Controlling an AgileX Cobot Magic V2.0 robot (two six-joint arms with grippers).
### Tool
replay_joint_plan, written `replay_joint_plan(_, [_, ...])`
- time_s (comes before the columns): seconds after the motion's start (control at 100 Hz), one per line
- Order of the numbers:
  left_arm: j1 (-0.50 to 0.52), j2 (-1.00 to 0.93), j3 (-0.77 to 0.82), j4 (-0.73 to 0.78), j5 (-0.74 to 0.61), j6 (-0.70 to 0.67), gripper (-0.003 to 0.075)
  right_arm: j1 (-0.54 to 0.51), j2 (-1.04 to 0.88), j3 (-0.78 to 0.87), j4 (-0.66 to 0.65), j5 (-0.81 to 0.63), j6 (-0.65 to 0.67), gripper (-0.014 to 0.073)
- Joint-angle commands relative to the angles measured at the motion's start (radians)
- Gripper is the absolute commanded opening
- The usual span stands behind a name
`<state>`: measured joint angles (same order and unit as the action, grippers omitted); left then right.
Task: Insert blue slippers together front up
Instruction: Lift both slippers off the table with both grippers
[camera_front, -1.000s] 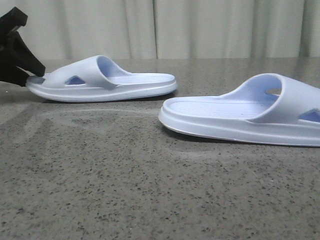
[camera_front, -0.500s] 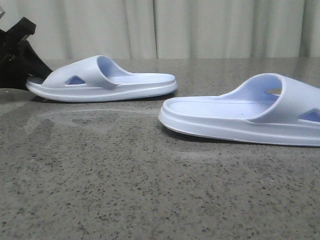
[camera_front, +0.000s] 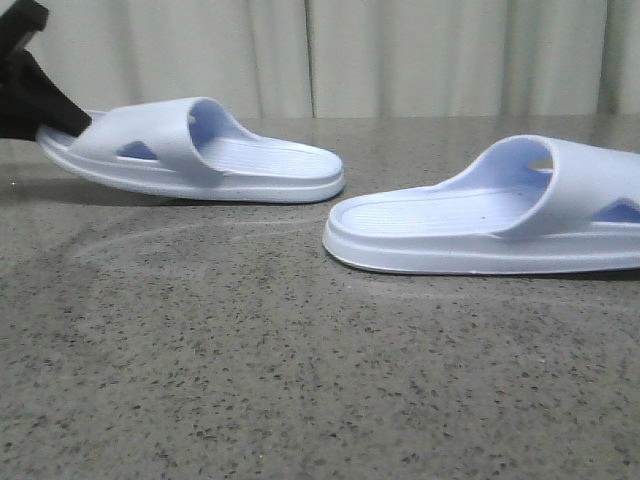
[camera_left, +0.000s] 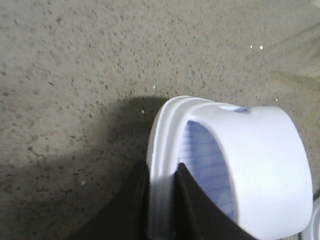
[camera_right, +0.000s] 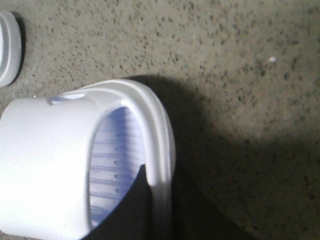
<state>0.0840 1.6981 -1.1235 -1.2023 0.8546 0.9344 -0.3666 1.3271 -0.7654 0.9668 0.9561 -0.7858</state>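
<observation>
Because the 2 blue slippers, left (camera_front: 195, 150) and right (camera_front: 490, 215), look light, springy foam (likely squashy), each pincer, left (camera_left: 162, 200) and right (camera_right: 155, 200), is clamped on a toe-end sidewall rim, left toe tilted off the counter (camera_front: 300, 380).

place: we cannot tell the kind of room | we see: grey speckled stone-like tabletop (camera_front: 300, 380) | behind: pale pleated curtain (camera_front: 400, 55)

Robot body, visible parts: black claws only.
L claw (camera_front: 45, 120): matte black, angular wedge fingers (camera_left: 131, 210), no markings/screws/cables seen. R claw (camera_right: 157, 215): same dark plain fingers (camera_right: 125, 212), mostly in shadow.
</observation>
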Motion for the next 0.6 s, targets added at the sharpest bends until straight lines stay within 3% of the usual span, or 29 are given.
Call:
replay_joint_plan(0.0, [0.040,-0.090,-0.028,-0.036,0.024,0.012,0.0015,-0.006,-0.017,-0.064,0.075,0.011,-0.017,-0.0107])
replay_joint_plan(0.27, [0.136,-0.158,-0.028,-0.052,0.192,0.006,0.0015,-0.006,-0.017,-0.209,0.212,0.134,-0.017,-0.0107])
replay_joint_plan(0.59, [0.140,-0.161,-0.028,-0.140,0.364,-0.015,0.0015,-0.006,-0.017,-0.273,0.353,0.206,-0.051,-0.0107])
